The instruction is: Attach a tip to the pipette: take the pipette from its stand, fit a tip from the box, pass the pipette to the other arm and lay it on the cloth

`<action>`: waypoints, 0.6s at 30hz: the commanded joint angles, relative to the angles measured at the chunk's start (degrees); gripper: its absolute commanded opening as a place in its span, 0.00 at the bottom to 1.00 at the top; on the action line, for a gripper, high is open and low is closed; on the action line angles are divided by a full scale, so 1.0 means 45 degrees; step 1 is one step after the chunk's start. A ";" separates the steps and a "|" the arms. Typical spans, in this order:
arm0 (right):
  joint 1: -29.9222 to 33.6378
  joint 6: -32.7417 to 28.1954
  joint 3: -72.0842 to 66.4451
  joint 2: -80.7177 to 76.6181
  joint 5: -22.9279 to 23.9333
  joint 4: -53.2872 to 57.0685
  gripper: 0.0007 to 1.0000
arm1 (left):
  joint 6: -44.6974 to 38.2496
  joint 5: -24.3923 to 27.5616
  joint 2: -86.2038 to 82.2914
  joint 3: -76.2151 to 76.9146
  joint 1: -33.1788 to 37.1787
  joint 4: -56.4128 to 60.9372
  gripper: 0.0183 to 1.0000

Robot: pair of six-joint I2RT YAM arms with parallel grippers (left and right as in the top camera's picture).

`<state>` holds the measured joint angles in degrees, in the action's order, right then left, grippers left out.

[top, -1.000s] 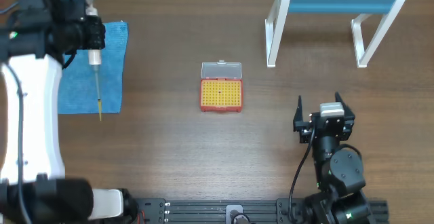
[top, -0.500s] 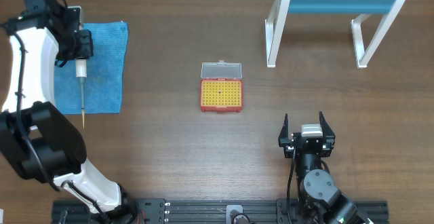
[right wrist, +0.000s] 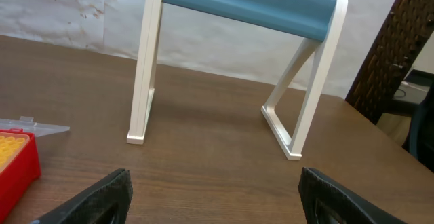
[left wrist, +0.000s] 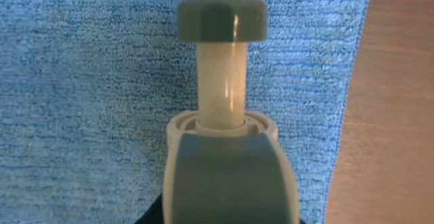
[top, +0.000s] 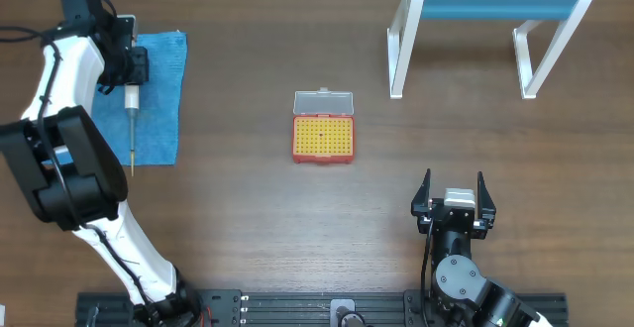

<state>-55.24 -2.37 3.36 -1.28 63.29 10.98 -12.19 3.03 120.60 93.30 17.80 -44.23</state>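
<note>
The grey-and-white pipette sits so close in the left wrist view that its grey body covers the left pincer's fingers. Above the body show the pale shaft and the round grey plunger button, with the blue terry cloth behind them.

From above, the left pincer is a black mass closed around the pipette's upper end, which it hides. The white lower barrel and the thin yellow tip run back from it over the cloth. The tip's end passes the cloth's near edge onto the brown wooden bench. Whether the pipette rests on the cloth or hangs just above it, I cannot tell.

The left arm reaches far up the bench's left side. The right arm is folded low near its base. The right pincer is spread wide and holds nothing, and it faces the white-legged stand with its blue top bar. The red tip box sits mid-bench with its clear lid open, well apart from both pincers. The right wrist view's edge cuts the box off.
</note>
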 commanded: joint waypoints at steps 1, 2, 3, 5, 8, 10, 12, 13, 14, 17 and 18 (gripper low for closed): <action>-0.0068 0.0199 -0.0102 0.0029 0.0267 0.0019 0.81 | -0.0155 0.0466 0.0384 0.0321 -0.0053 0.0330 0.01; -0.0068 0.0194 -0.0102 0.0029 0.0267 0.0019 0.81 | -0.0034 0.0486 0.0384 0.0321 -0.0053 0.0486 0.01; -0.0068 0.0194 -0.0102 0.0029 0.0267 0.0015 0.81 | -0.0019 0.0539 0.0384 0.0321 -0.0053 0.0597 0.01; -0.0068 0.0194 -0.0102 0.0029 0.0267 0.0019 0.81 | -0.0024 0.1069 0.0384 0.0321 -0.0053 0.0869 0.01; -0.0068 0.0194 -0.0102 0.0029 0.0267 0.0019 0.81 | -0.0024 0.1243 0.0384 0.0321 -0.0063 0.1112 0.01; -0.0068 0.0194 -0.0102 0.0029 0.0267 0.0019 0.81 | -0.0024 0.1229 0.0437 0.0321 -0.0063 0.1073 0.02; -0.0068 0.0194 -0.0102 0.0029 0.0267 0.0019 0.81 | 0.0228 0.1141 0.0602 0.0321 -0.0063 0.1088 0.04; -0.0068 0.0194 -0.0102 0.0029 0.0267 0.0019 0.81 | 0.0272 0.1146 0.0714 0.0321 -0.0063 0.1103 0.04; -0.0068 0.0194 -0.0102 0.0029 0.0267 0.0019 0.81 | 0.0316 0.1146 0.0903 0.0321 -0.0049 0.1127 0.05; -0.0068 0.0199 -0.0102 0.0029 0.0267 0.0019 0.81 | 0.0500 0.1132 0.1282 0.0321 -0.0039 0.1205 0.05; -0.0068 0.0194 -0.0102 0.0029 0.0267 0.0019 0.81 | 0.0656 0.1088 0.1355 0.0321 -0.0039 0.1273 0.05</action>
<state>-55.24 -2.35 3.36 -1.28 63.35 11.00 -11.05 7.38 124.68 93.30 17.80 -39.18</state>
